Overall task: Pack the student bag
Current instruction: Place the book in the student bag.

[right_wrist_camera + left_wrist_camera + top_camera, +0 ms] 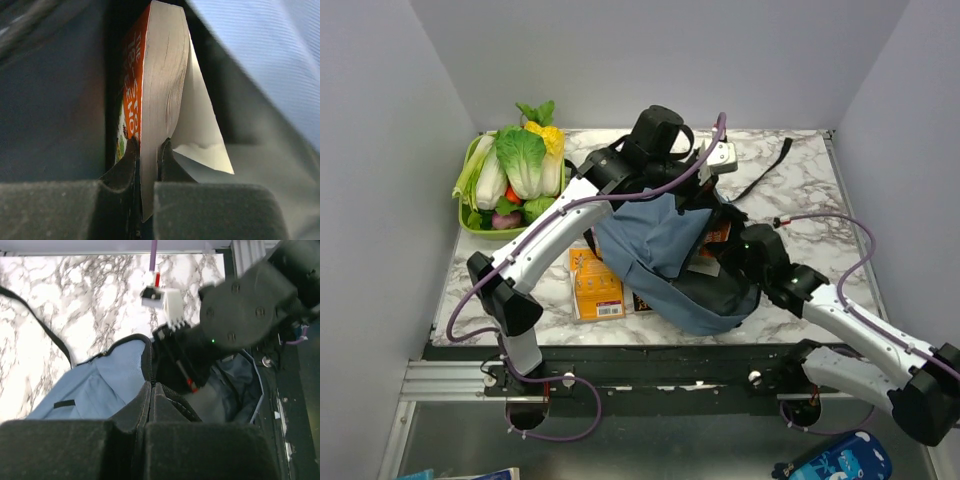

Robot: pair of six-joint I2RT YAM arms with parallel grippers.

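The student bag (665, 265) sits mid-table (800, 190), between the two arms. The left gripper (142, 426) has its jaws closed on the bag's zippered rim (150, 365), holding the mouth up and open. The right gripper (148, 167) is reaching into that mouth, jaws clamped on the edge of an orange-covered paperback (157, 75). One leaf (200, 125) splays loose from the page block. In my judgement the step in hand is seating this paperback inside. It should go in flat against the dark lining, deep enough that the loose leaf folds shut rather than creasing, and the rim should be held taut until release. A second orange book (595, 285) lies on the table just beside the bag, not yet packed.
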